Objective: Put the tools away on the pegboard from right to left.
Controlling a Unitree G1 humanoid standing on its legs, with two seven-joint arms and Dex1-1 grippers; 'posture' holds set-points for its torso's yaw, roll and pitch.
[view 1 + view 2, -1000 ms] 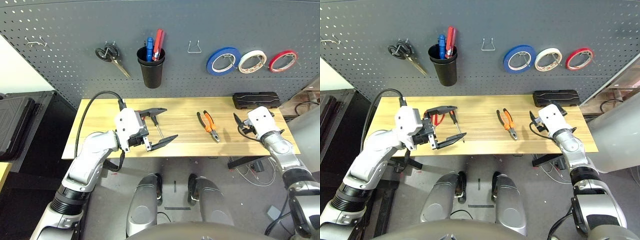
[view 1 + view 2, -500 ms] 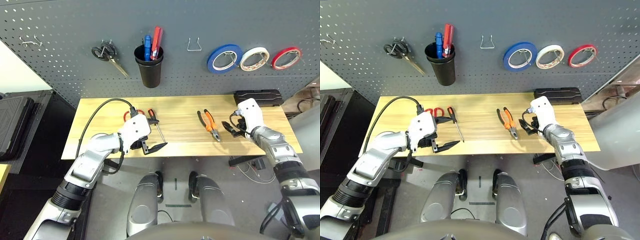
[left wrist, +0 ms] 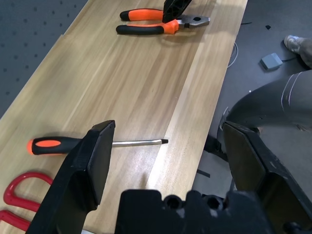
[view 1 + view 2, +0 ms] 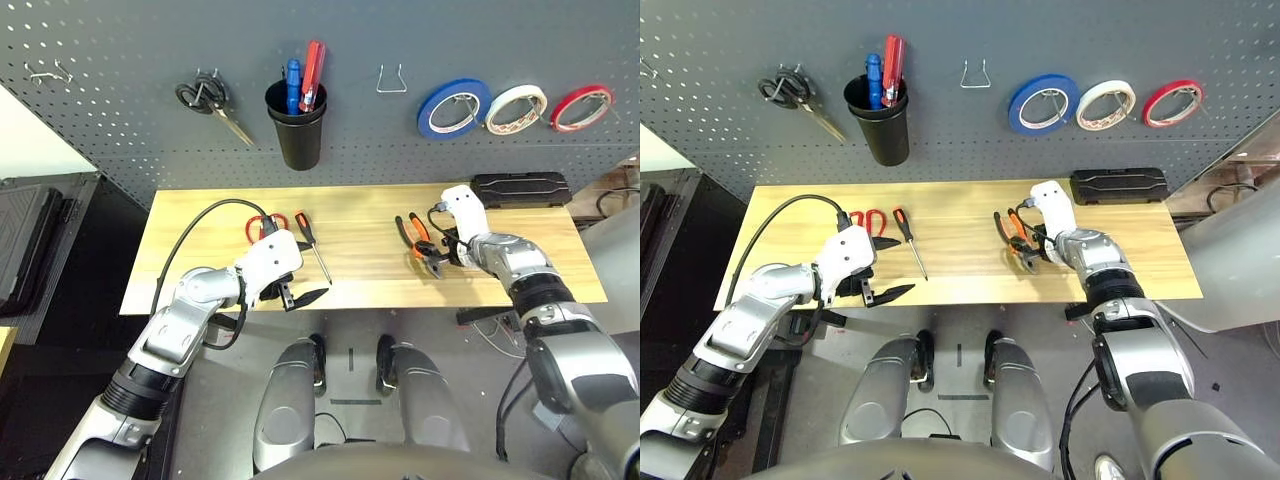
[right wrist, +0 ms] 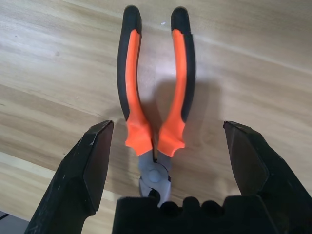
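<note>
A wooden desk (image 4: 360,205) stands before a grey pegboard (image 4: 120,110). Both grippers, left (image 4: 297,283) and right (image 4: 437,258), spread their fingers wide, empty; pliers (image 4: 418,243) lie between the right fingers.

You've got orange-and-black handles on the pliers (image 5: 155,109), with a grey steel head, lying on pale, streaky-grained wood — the table (image 4: 360,215). At upper frame, the pegboard (image 4: 120,120) is dark grey, dotted with a regular grid of holes — tape rolls there in blue (image 4: 448,107), whitish (image 4: 515,108) and red (image 4: 581,107).
</note>
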